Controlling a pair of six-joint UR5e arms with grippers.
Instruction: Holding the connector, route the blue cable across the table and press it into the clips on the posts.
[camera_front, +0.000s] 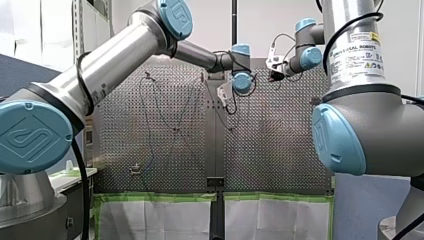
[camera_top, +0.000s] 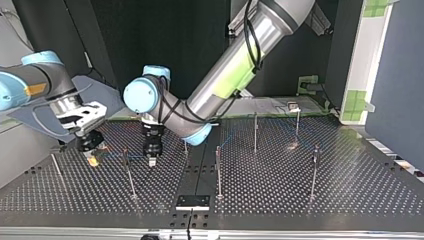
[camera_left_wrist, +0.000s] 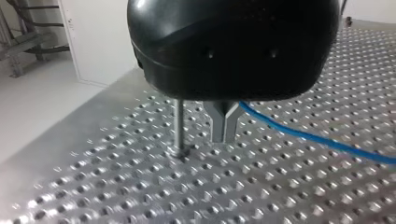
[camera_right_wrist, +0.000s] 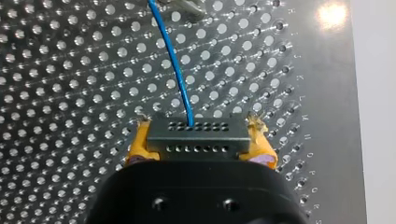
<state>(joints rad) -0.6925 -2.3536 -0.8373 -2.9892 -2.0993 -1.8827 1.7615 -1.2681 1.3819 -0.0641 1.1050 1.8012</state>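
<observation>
Right gripper (camera_right_wrist: 200, 136): its yellow pads (camera_right_wrist: 138, 145) pinch the connector by its two short ends, one pad on each.
Connector (camera_right_wrist: 196, 137): a dark block with two rows of small holes, held level and close over the perforated table (camera_right_wrist: 70, 98).
Blue cable (camera_right_wrist: 175, 65): it leaves the connector at the row of holes on the face turned away from the gripper. From there it runs straight out over the table to a grey metal part only half in view. In the top view a thin blue line goes from the connector to the top of the nearest post and on toward my left gripper.
Nearest post (camera_top: 130, 175): a thin upright rod that stands between the connector and my left gripper (whether the cable sits in a clip at its top is too small to tell).
Left gripper (camera_left_wrist: 224, 135): it is on the far side of that post from the connector, pointing down at the table. Its metal fingers are pressed together at the tips. The cable comes out from behind them near their root, and I cannot tell whether it is clamped.
Rod by the left fingers (camera_left_wrist: 179, 123): upright and just beside them, not touching.
Other posts (camera_top: 255, 132): all upright, all but one further from the connector than my left gripper is.
</observation>
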